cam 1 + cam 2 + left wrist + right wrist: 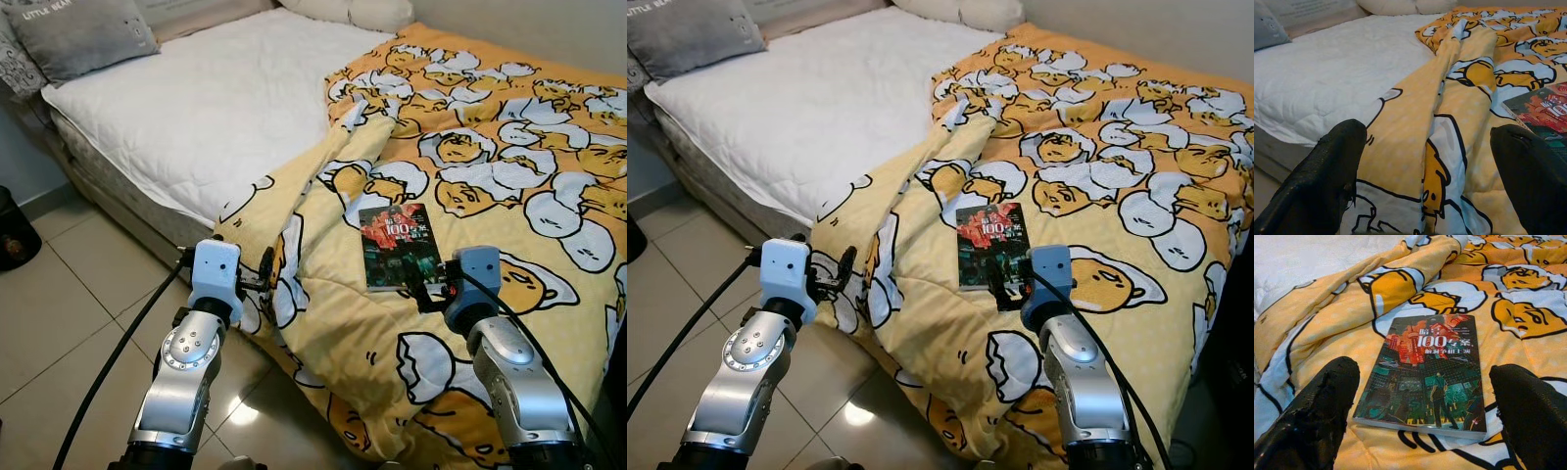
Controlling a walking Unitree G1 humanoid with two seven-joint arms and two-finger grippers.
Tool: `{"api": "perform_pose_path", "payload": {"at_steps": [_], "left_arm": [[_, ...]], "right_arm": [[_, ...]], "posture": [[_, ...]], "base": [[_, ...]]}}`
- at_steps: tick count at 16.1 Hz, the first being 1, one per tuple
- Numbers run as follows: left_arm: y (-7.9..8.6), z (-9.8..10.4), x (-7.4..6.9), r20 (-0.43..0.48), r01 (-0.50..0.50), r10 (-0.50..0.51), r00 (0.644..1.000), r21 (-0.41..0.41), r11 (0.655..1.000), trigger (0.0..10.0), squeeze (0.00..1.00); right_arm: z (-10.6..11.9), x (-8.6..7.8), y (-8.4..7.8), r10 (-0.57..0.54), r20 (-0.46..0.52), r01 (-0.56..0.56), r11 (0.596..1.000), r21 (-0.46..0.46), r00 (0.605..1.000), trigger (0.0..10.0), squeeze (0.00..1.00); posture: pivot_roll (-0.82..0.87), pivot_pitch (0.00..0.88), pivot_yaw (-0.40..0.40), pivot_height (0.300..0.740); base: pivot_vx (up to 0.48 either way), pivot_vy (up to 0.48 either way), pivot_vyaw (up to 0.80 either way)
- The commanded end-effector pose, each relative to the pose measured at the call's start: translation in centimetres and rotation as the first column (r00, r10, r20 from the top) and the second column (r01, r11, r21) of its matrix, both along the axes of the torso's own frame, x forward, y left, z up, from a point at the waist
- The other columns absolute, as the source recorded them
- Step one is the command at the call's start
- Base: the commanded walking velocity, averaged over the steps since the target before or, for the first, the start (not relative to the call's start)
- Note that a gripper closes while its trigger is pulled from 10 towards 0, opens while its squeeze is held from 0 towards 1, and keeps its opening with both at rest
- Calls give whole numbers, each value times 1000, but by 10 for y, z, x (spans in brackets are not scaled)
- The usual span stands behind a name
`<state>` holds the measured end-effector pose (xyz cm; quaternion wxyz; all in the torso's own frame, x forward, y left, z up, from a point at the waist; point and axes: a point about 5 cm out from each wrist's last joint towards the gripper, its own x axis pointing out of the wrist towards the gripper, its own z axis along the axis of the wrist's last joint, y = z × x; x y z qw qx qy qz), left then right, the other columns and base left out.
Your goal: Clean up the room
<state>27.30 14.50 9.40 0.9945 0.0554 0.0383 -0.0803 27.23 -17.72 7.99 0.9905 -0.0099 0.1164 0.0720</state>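
A paperback book (397, 247) with a dark red and green cover lies flat on the yellow cartoon-print duvet (490, 166), near the bed's front edge. My right gripper (423, 286) hovers at the book's near edge, open, its fingers (1312, 421) wide apart on either side of the book (1427, 374). At the hanging fold of the duvet (1449, 122) over the bed's side, my left gripper (257, 279) stands open with nothing between its fingers (1322, 181). A corner of the book (1542, 110) lies beyond it.
The bare white mattress (206, 108) takes up the bed's left half, with a grey pillow (83, 34) at its head and white pillows (362, 12) behind. Tiled floor (69, 323) runs along the bed's side, with a dark object (15, 235) at the far left.
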Motion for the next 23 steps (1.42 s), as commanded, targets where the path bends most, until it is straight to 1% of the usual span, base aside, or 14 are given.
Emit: {"api": "perform_pose_path", "payload": {"at_steps": [1,3,4,5,7,8,9,10,11,12,14,17,22,23], "left_arm": [[-1,1,0,2,10,-10,1000,13,1000,10000,804],[-2,1,-1,-2,18,-18,1000,10,1000,10000,808],[-2,0,-1,-7,25,-25,1000,10,1000,10000,804],[-5,-2,-2,-21,64,-64,998,10,998,10000,796],[-10,-4,-5,-36,135,-135,990,12,991,10000,796],[-19,-6,-8,-53,257,-255,965,36,966,10000,796],[-21,-5,-9,-56,311,-309,950,50,949,10000,796],[-19,-4,-8,-54,308,-305,951,53,950,10000,796],[-14,-3,-5,-53,254,-251,967,56,966,10000,788],[-8,2,-2,-27,179,-178,984,23,984,10000,784],[-6,4,-1,-6,126,-126,992,-12,992,10000,792],[-8,3,-4,-13,133,-134,991,-55,990,10000,796],[-13,2,-4,-24,166,-167,986,-33,986,10000,792],[-12,0,-6,-33,164,-164,986,-18,986,10000,780]], "right_arm": [[2,1,-2,-16,3,16,1000,12,1000,10000,1000],[1,1,-5,-42,-8,42,999,2,999,10000,1000],[-1,2,-7,-60,-16,60,998,-11,998,10000,659],[-1,5,-9,-75,-9,75,997,1,997,10000,0],[-4,11,-12,-108,-23,108,994,13,994,10000,0],[-7,24,-21,-150,-53,151,988,21,987,10000,0],[-3,33,-25,-147,-49,148,989,13,988,10000,0],[1,36,-25,-140,-38,140,990,9,989,10000,0],[2,36,-28,-155,-40,155,988,11,987,10000,0],[2,30,-28,-165,-45,167,986,31,985,10000,0],[0,16,-25,-164,-46,167,984,60,985,10000,0],[-4,-5,-24,-187,-43,189,979,76,982,10000,0],[-2,-7,-29,-264,-52,268,958,101,963,10000,0],[-2,-7,-30,-258,-51,261,963,68,965,10000,0]], "posture": [[-90,0,24,740],[-90,0,25,740],[-91,0,26,740],[-93,0,30,740],[-98,0,36,740],[-89,0,30,740],[-85,0,28,740],[-85,0,27,740],[-86,0,27,740],[-84,0,25,740],[-89,0,26,740],[-106,0,39,740],[-105,0,42,740],[-102,0,40,740]], "base": [[0,0,0],[0,0,0],[0,0,0],[0,0,0],[0,0,0],[0,0,0],[0,0,0],[0,0,0],[0,0,0],[0,0,0],[0,0,0],[313,0,0],[363,0,640],[0,0,0]]}}
